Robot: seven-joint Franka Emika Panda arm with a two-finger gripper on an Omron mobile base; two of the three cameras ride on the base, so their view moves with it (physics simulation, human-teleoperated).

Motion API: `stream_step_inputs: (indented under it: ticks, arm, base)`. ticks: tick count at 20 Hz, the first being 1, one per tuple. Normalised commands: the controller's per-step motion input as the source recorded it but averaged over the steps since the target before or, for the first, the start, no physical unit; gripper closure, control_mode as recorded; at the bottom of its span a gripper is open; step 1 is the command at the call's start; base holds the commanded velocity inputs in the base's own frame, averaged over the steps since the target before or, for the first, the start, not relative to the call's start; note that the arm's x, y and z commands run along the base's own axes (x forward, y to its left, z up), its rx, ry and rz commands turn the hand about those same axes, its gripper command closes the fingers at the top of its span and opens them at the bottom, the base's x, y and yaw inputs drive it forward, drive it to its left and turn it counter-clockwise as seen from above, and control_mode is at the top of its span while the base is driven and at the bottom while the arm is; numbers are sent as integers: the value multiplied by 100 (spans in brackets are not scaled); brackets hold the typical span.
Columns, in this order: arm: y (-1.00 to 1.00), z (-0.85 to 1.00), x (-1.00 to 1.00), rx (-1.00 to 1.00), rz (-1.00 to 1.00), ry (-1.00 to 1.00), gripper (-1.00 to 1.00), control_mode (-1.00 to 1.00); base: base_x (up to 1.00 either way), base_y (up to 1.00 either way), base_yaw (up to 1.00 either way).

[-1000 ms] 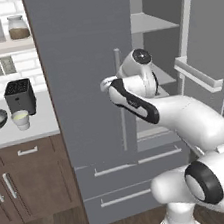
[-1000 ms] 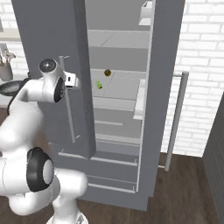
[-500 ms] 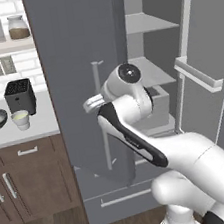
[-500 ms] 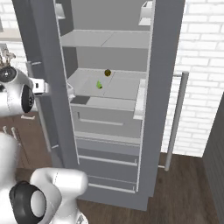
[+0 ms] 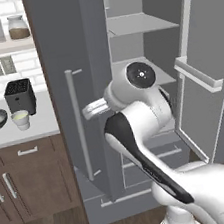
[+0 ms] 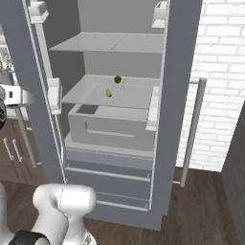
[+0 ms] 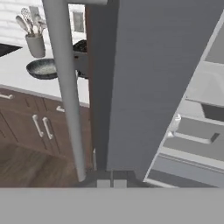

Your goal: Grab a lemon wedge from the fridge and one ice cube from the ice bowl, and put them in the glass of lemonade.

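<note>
Fridge (image 6: 167, 143) doors stand open, wedge (image 6: 108, 93) lying on the middle shelf. Gripper (image 5: 86, 111) fingers sit pressed together, empty, beside the left door's handle (image 5: 78, 124); best spread them, swing round the door, approach the wedge from the front.

The fridge (image 6: 115, 119) door (image 5: 70, 104) has swung wide open over the past second, the gripper (image 5: 91, 110) drawing back leftward from its handle (image 5: 77, 124) and closing.
</note>
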Motion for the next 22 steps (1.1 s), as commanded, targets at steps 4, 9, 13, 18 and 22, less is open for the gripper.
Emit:
stream_step_inputs:
  ticks: [4,9,13,18,22]
  arm:
    - [-18,54,-96,0,-9,0,100,-100]
    - [-32,69,-72,1,-8,-1,100,-100]
    - [-4,26,-3,18,6,0,-100,-100]
    - [-29,-1,27,27,21,-1,-100,-100]
    - [-17,-6,80,26,32,0,-100,-100]
  base:
    - [0,0,0]
    - [0,0,0]
    - [0,0,0]
    - [0,0,0]
    - [0,0,0]
